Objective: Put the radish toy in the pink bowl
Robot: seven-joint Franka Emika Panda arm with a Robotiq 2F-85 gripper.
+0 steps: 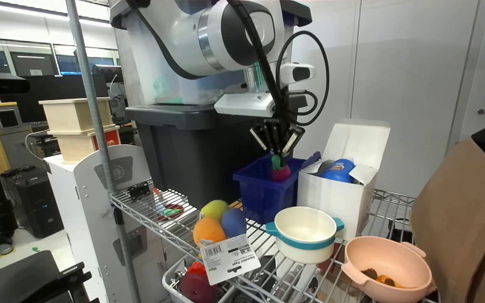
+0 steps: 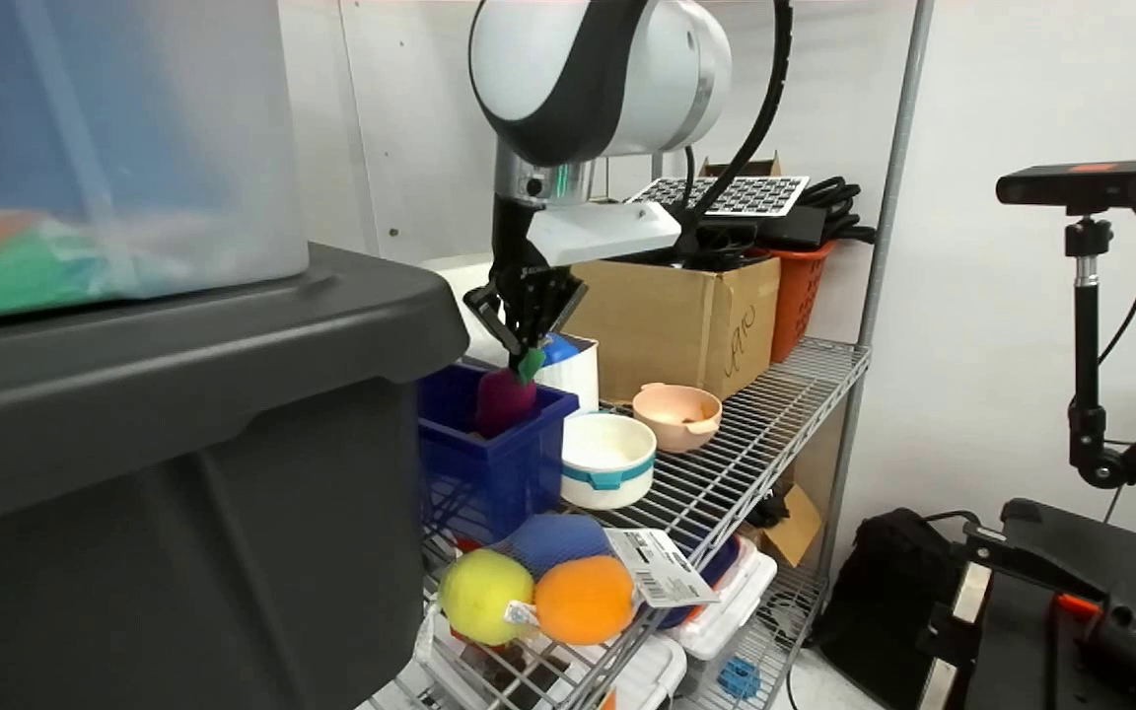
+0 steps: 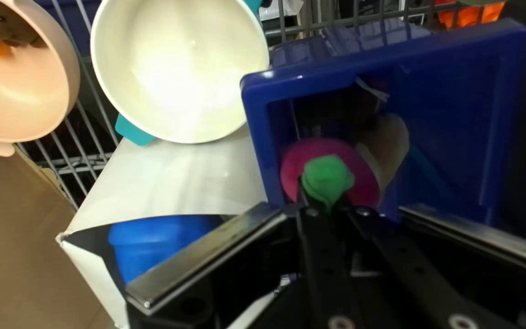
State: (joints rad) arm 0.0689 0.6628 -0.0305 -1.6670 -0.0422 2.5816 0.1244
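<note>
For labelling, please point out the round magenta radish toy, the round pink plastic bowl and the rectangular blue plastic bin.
Magenta radish toy (image 3: 328, 175), in the wrist view: green leafy top.
Pink plastic bowl (image 1: 392, 254), in an exterior view: inner wall.
Blue plastic bin (image 1: 267, 202), in an exterior view: outer wall.

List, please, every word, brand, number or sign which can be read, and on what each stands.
"Squeaker Eggs": upside down on the tag.
Smaller print on that tag: too small.
Letters on the gripper: too small.
Mark on the blue object: too blurred.
Handwriting on the carton: unclear.
</note>
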